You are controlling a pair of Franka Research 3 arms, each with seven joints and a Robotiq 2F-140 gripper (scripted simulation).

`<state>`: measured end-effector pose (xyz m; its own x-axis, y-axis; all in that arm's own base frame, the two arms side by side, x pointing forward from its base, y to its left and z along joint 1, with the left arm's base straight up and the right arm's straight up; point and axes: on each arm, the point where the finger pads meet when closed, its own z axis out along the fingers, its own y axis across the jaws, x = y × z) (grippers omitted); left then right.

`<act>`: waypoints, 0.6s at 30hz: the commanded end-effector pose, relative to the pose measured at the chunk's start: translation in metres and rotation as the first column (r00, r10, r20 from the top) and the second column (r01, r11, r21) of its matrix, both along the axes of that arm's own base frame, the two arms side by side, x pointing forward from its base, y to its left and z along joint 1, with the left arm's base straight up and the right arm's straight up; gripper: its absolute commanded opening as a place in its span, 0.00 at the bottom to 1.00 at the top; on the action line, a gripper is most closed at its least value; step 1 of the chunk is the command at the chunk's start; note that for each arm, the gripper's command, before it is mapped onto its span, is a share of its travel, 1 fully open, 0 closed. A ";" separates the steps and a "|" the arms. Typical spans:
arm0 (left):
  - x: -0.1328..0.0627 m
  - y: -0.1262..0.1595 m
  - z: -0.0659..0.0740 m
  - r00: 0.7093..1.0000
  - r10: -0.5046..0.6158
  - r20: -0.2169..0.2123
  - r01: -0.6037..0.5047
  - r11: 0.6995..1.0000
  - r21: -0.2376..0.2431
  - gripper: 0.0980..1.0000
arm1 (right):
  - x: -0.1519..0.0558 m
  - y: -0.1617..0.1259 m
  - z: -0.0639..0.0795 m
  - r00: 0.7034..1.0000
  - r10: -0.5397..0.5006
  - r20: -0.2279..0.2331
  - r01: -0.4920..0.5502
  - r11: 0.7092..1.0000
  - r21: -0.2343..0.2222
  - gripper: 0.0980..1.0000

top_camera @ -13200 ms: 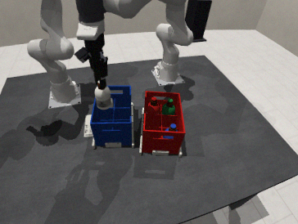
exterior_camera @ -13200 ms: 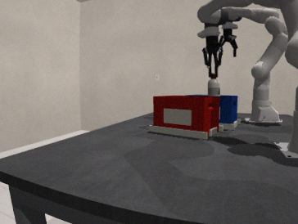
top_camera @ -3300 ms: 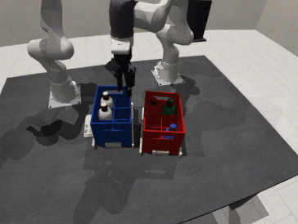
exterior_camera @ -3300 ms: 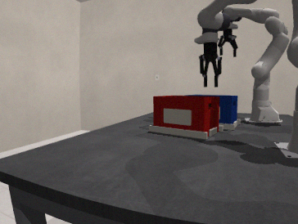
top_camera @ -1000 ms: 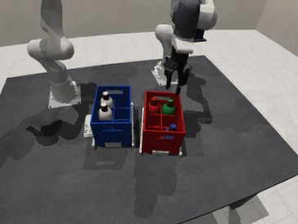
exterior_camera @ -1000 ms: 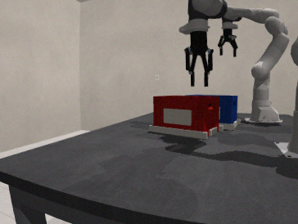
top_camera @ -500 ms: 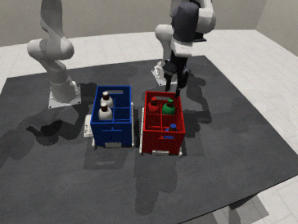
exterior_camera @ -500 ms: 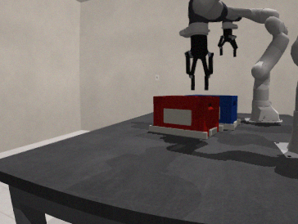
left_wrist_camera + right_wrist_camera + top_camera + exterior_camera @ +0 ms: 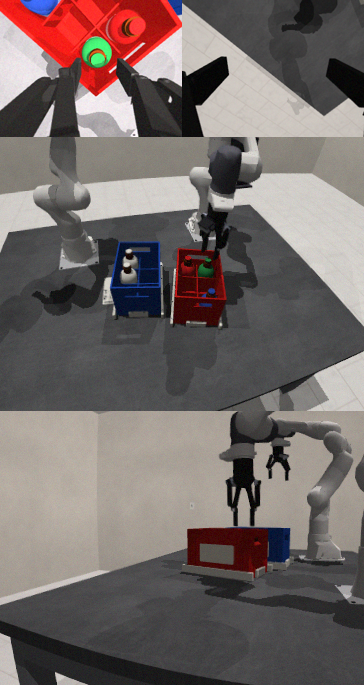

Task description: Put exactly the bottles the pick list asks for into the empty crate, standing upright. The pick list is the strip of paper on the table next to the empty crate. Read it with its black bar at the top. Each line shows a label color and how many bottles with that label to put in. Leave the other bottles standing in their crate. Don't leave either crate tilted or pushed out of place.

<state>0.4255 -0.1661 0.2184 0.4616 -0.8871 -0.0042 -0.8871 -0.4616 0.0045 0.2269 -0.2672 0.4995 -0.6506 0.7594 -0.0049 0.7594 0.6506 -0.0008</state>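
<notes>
The red crate holds a red bottle, a green bottle and a blue bottle, all upright. The blue crate holds two white bottles upright. The pick list lies beside the blue crate, its lines unreadable here. My left gripper is partly open, above the green bottle with nothing between its fingers. My right gripper is open and empty, high up.
The crates stand side by side with a narrow gap, each in a pale base frame. The red crate's rim and dividers are close around the green bottle, and the red bottle stands in the neighbouring compartment. The right wrist view shows the table's edge and the floor.
</notes>
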 end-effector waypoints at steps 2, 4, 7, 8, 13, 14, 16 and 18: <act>0.003 0.000 -0.006 1.000 -0.003 0.006 0.003 1.000 -0.002 0.38 | 0.000 0.001 0.000 1.000 -0.004 -0.003 0.004 1.000 0.003 1.00; 0.003 0.000 -0.009 1.000 -0.003 0.006 0.003 1.000 -0.002 0.38 | 0.000 0.001 0.000 1.000 -0.004 -0.003 0.004 1.000 0.003 1.00; 0.003 0.000 -0.013 1.000 -0.003 0.006 0.003 1.000 -0.002 0.38 | 0.000 0.001 0.000 1.000 -0.004 -0.003 0.004 1.000 0.003 1.00; 0.003 0.000 -0.014 1.000 -0.003 0.006 0.003 1.000 -0.002 0.38 | 0.000 0.001 0.000 1.000 -0.004 -0.003 0.004 1.000 0.003 1.00; 0.003 0.000 -0.019 1.000 -0.003 0.006 0.003 1.000 -0.002 0.38 | 0.000 0.001 0.000 1.000 -0.004 -0.003 0.004 1.000 0.003 1.00; 0.003 0.000 -0.019 1.000 -0.003 0.006 0.003 1.000 -0.002 0.38 | 0.000 0.001 0.000 1.000 -0.004 -0.003 0.004 1.000 0.003 1.00; 0.003 0.000 -0.022 1.000 -0.003 0.006 0.003 1.000 -0.002 0.38 | 0.000 0.001 0.000 1.000 -0.004 -0.003 0.004 1.000 0.003 1.00; 0.003 0.000 -0.025 1.000 -0.003 0.006 0.003 1.000 -0.002 0.38 | 0.000 0.001 0.000 1.000 -0.004 -0.003 0.004 1.000 0.003 1.00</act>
